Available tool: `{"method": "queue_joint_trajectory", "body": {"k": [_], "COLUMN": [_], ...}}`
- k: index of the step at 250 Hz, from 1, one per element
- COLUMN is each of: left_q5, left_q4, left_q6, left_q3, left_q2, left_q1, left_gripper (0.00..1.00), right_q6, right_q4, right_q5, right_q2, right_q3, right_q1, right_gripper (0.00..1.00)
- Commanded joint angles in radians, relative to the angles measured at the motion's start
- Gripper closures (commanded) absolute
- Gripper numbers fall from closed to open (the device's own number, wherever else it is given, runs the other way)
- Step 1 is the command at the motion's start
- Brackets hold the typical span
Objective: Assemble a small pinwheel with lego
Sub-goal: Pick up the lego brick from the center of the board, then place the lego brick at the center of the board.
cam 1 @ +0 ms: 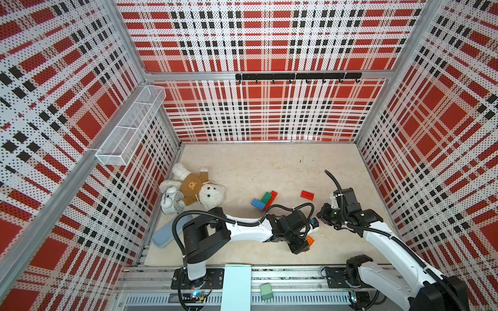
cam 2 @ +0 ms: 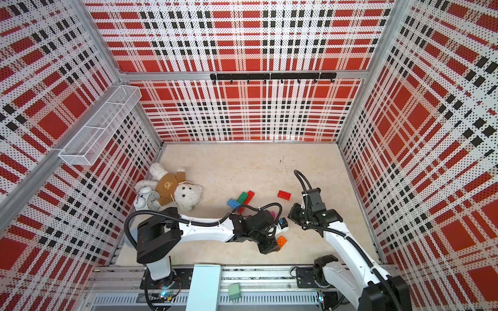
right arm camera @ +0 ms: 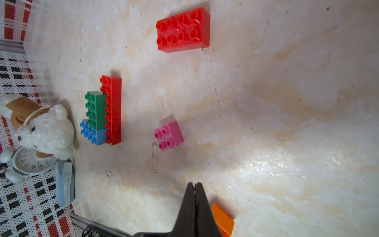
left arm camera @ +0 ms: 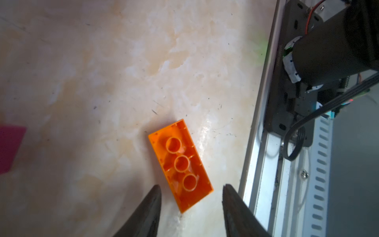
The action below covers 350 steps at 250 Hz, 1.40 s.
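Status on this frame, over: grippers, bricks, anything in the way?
Left gripper open, jaws either side of the upturned orange brick. Right gripper shut, empty. The red-green-blue cluster sits together; pink square and red brick loose. The teddy bear lies well aside.

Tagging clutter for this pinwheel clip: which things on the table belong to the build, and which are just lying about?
Belongs to the build: orange brick; pink square; lone red brick; green brick; blue brick; red pair alongside those two.

Just lying about: teddy bear; alarm clock; pale blue pad.
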Motion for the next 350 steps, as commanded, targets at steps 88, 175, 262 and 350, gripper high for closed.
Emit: {"method": "queue_joint_trajectory", "body": {"k": [88,175,262,350], "left_q5": [-0.196,-0.204,0.260,0.440], "left_q4": [-0.164,-0.111,0.506,1.175], "left_q6": [0.061,0.022,-0.377,-0.889], "left_q3": [0.114,0.095,-0.223,-0.315], "left_q2": [0.110,0.070,-0.260,-0.311], "left_q1": [-0.075,-0.029,0.302,0.480], "left_gripper": [0.47,0.68,0.75,0.73], "right_q6": [-0.021,-0.038,-0.045,0.117], "right_q4": [0.050,0.118,0.363,1.051], "right_q5": [-0.165,-0.202,-0.379,-0.550], "right_q2": [-0.094,-0.073,-0.094,-0.066], "right_q3": [-0.019,-0.029,0.000,-0.125], "right_q1": [-0.225,-0.230,-0.238,-0.047], "right_gripper": [0.82,0.82,0.59,0.22]}}
